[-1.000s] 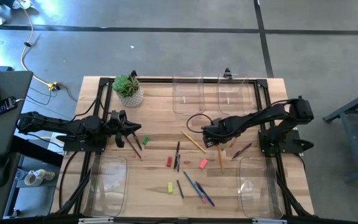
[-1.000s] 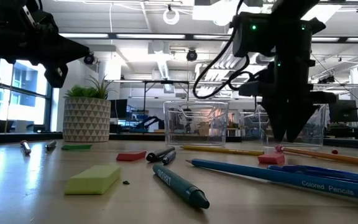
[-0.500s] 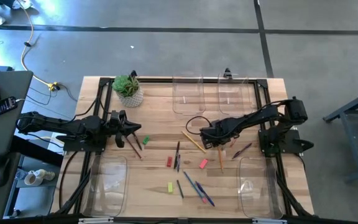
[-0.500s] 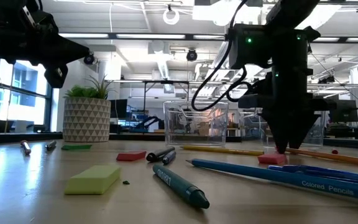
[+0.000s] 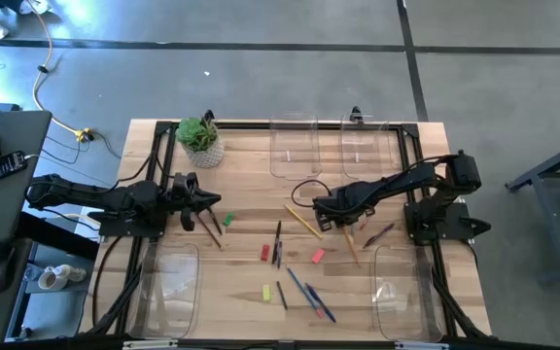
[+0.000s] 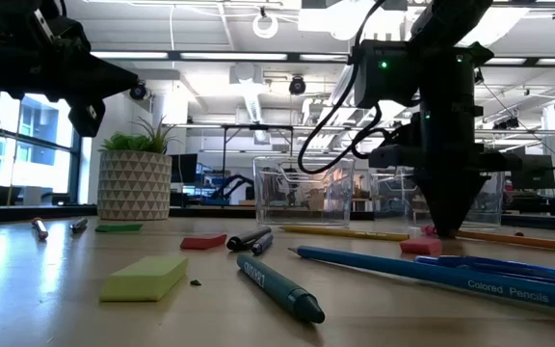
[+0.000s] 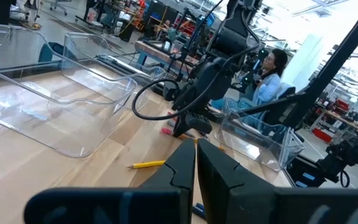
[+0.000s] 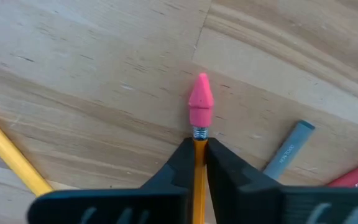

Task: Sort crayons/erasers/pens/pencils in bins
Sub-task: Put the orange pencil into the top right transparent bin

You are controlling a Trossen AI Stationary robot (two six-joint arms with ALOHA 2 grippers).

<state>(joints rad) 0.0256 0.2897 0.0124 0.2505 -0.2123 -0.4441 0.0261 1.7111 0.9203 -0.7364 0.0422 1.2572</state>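
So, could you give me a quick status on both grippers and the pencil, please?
Right gripper shut on orange pencil, low at table centre. Left gripper shut, empty, waiting at left edge. Yellow pencil and grey stick lie close by, not touching.

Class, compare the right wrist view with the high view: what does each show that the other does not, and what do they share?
Only the right wrist view shows the pink cap eraser and metal band on the orange pencil, pinched between the dark fingers of the right claw.

Only the high view shows the four clear bins, the potted plant, the block erasers, and the left claw waiting shut near the table's left side.

Both show the wooden table, the right claw shut on that pencil, and a yellow pencil nearby.
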